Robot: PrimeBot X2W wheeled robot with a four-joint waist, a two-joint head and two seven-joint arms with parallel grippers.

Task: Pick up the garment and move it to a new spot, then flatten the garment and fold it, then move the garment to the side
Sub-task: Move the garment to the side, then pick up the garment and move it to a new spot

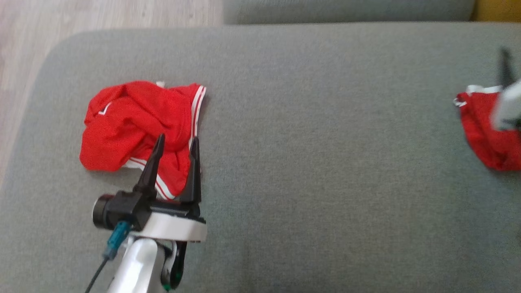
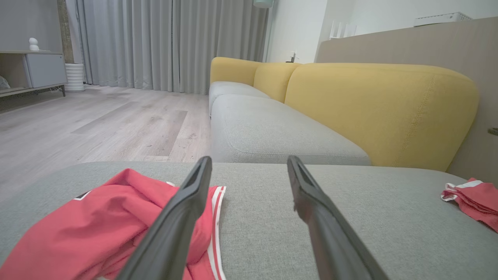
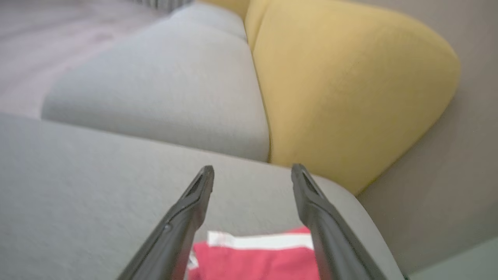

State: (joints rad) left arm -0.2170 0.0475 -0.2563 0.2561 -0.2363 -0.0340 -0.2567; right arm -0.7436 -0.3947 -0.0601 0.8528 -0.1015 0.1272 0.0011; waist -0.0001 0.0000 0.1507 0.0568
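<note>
A crumpled red garment [image 1: 136, 124] with white stripes lies on the left part of the grey sofa seat [image 1: 325, 162]. My left gripper [image 1: 178, 139] hovers at its near right edge, open, with nothing between its fingers. In the left wrist view that gripper [image 2: 249, 159] points across the seat, with the garment [image 2: 97, 217] under its left finger. A second red garment [image 1: 488, 134] with white trim lies at the seat's far right. My right gripper [image 1: 506, 69] is blurred just above it. The right wrist view shows that gripper [image 3: 253, 168] open, with the red cloth [image 3: 253, 258] lying below between its fingers, not gripped.
The seat's rounded left edge drops to a pale wood floor [image 1: 61, 20]. Beyond the seat stand another grey cushion [image 2: 272, 132] and a yellow backrest [image 2: 381, 109]. A beige wall [image 3: 459, 175] runs along the right side. Bare grey fabric stretches between the two garments.
</note>
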